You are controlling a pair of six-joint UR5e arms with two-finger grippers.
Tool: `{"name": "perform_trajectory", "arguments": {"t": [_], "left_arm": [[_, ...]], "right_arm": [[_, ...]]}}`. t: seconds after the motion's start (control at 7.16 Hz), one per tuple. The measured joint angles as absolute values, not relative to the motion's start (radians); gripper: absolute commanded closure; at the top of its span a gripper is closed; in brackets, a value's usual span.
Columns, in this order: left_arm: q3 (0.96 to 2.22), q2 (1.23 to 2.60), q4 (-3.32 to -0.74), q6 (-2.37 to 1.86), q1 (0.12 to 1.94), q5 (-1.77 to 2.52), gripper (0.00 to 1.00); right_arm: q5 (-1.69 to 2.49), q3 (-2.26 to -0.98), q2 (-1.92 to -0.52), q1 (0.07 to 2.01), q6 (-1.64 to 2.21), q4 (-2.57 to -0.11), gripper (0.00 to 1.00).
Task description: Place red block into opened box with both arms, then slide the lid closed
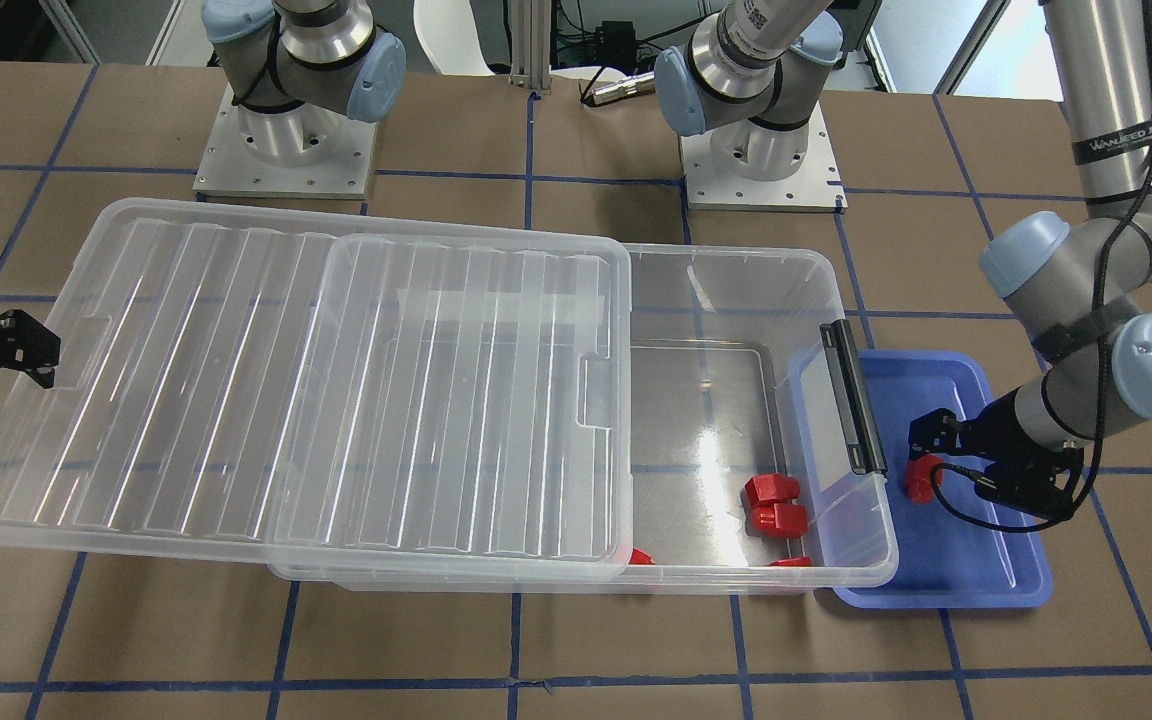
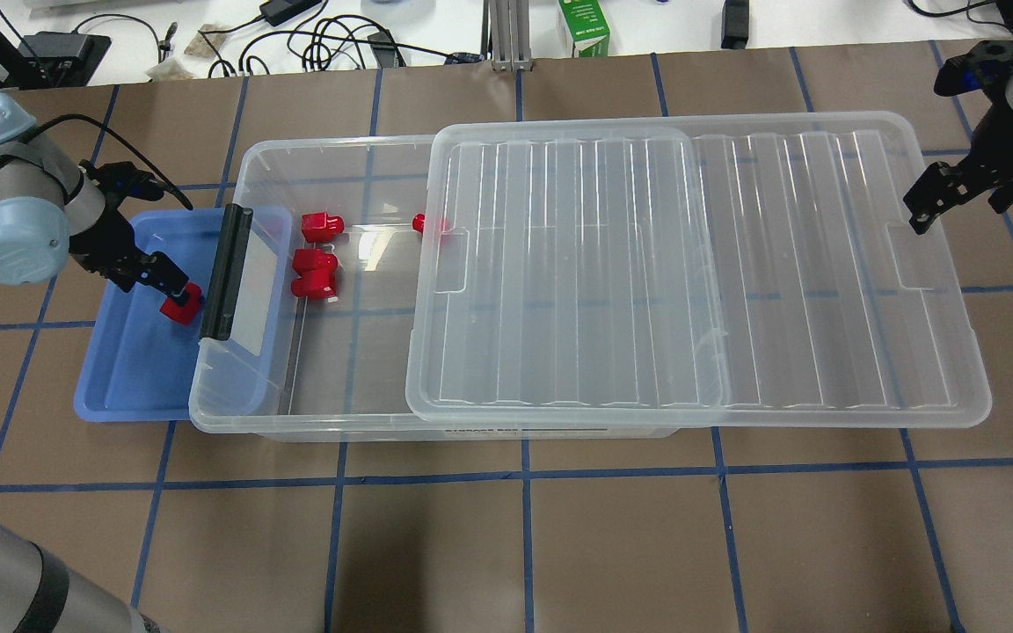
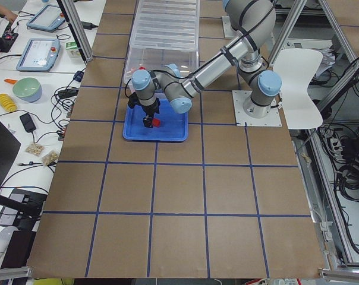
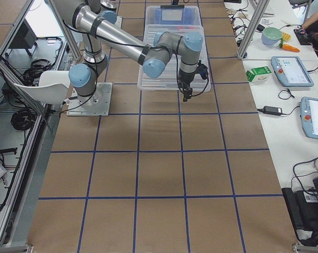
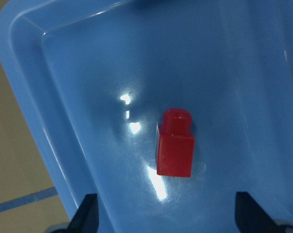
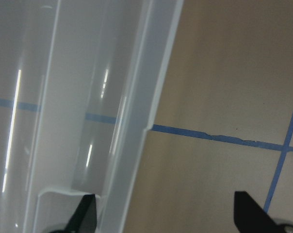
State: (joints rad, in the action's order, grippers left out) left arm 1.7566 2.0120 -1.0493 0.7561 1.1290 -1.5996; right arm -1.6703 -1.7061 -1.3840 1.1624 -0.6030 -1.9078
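The red block [image 5: 175, 147] lies flat on the floor of a small blue tray [image 5: 64, 97], stub pointing away. My left gripper [image 5: 168, 216] hovers just over it, open, with the block [image 2: 181, 308] centred ahead of its fingers. The clear box [image 2: 243, 413] sits beside the tray, its black handle [image 2: 227, 272] at the tray end. The ribbed lid [image 2: 700, 264] is slid far to the right, leaving the box's left part uncovered. My right gripper [image 2: 920, 215] is open beside the lid's [image 6: 137, 97] right short end, not touching it.
Four more red blocks lie in the box's uncovered end: [image 2: 322, 227], [image 2: 315, 274] and, half under the lid, [image 2: 423, 224]. The tray [image 2: 120, 387] is partly under the box's handle end. Cables and a green carton [image 2: 583, 26] lie past the far table edge.
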Motion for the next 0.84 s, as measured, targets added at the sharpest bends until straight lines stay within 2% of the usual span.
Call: {"name": "perform_trajectory", "arguments": {"t": [0.42, 0.56, 0.7, 0.84], "left_arm": [[1.756, 2.051, -1.031, 0.759, 1.129, -1.595, 0.00], [1.756, 2.057, -1.030, 0.759, 1.129, -1.594, 0.07], [1.756, 2.060, -1.030, 0.760, 1.129, -1.594, 0.34], [1.756, 2.062, -1.030, 0.762, 1.129, -1.594, 0.73]], "right_arm": [[-1.667, -1.706, -1.386, 1.160, -0.604, -1.907, 0.00], [-1.664, -1.698, -1.388, 1.162, -0.600, -1.907, 0.00], [-1.662, -1.681, -1.394, 1.167, -0.597, -1.894, 0.00], [-1.653, -1.648, -1.404, 1.170, -0.595, -1.849, 0.00]]}}
